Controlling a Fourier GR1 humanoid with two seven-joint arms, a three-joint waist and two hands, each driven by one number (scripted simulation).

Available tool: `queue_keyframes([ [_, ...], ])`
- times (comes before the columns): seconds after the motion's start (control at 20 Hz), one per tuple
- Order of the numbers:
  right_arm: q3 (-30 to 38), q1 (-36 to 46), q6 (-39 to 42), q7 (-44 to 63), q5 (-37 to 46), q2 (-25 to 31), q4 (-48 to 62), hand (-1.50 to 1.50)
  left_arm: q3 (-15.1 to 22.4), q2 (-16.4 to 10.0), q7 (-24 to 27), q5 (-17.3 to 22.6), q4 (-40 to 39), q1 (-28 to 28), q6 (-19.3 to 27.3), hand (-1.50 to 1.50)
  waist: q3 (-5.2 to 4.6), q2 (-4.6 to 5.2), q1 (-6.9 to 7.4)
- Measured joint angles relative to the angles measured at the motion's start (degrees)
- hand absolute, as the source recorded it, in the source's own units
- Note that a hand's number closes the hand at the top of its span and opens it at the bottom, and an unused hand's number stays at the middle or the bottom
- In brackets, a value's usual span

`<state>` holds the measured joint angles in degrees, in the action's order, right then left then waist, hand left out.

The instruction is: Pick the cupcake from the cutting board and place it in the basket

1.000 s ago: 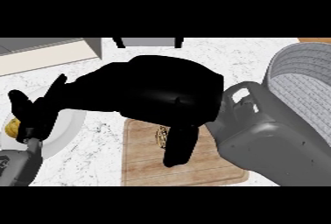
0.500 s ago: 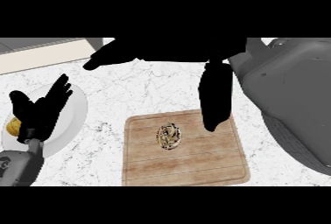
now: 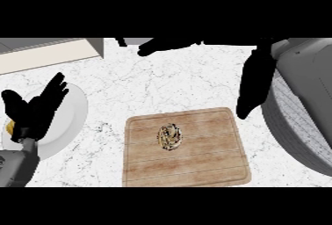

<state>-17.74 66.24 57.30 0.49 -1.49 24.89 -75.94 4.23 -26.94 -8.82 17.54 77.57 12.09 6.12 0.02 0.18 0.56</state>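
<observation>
Cupcake (image 3: 170, 136) sits untouched on cutting board (image 3: 194, 167); right robot hand (image 3: 253, 88), open and empty, should descend squarely over it before closing.

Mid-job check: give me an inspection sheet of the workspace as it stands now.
Surface: white marbled counter.
Job's things: cupcake sits on the cutting board; grey basket at the right edge, partly hidden.
Clutter: white plate at left with a yellow item, too small to identify; pale block at top left.
Robot hands: left robot hand open, resting over the plate; right robot hand open, holding nothing, apart from the cupcake.
Cables: nothing seen.
Surroundings: nothing seen.
</observation>
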Motion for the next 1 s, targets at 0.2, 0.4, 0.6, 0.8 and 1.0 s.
queue_keyframes([
  [0.2,0.32,-5.19,-1.41,-3.83,3.48,-0.75,-1.39,-1.5,-0.46,1.06,-0.37,-0.83,0.07,-0.13,0.35,0.0,0.0,-0.01,-0.06],
  [0.4,-1.46,-11.66,-4.7,-8.32,9.03,-1.93,-3.87,-1.5,-1.02,1.04,-1.67,-1.44,1.49,-0.1,0.21,0.0,0.02,-0.02,-0.06],
  [0.6,-3.7,-16.02,-9.93,-12.9,14.75,-4.87,-3.19,-1.5,-1.0,2.39,-1.58,-2.58,0.93,-0.03,0.36,0.0,0.02,0.02,-0.01],
  [0.8,-6.28,-19.76,-15.74,-18.64,20.01,-8.34,0.01,-1.5,-1.65,2.66,-0.61,-2.88,-0.29,0.02,-1.06,0.0,0.0,0.06,0.15],
  [1.0,-7.15,-21.14,-18.93,-21.0,22.37,-13.18,5.1,-1.5,-2.47,2.9,-1.32,-3.18,0.24,0.1,-1.36,0.0,0.0,0.01,0.16],
])
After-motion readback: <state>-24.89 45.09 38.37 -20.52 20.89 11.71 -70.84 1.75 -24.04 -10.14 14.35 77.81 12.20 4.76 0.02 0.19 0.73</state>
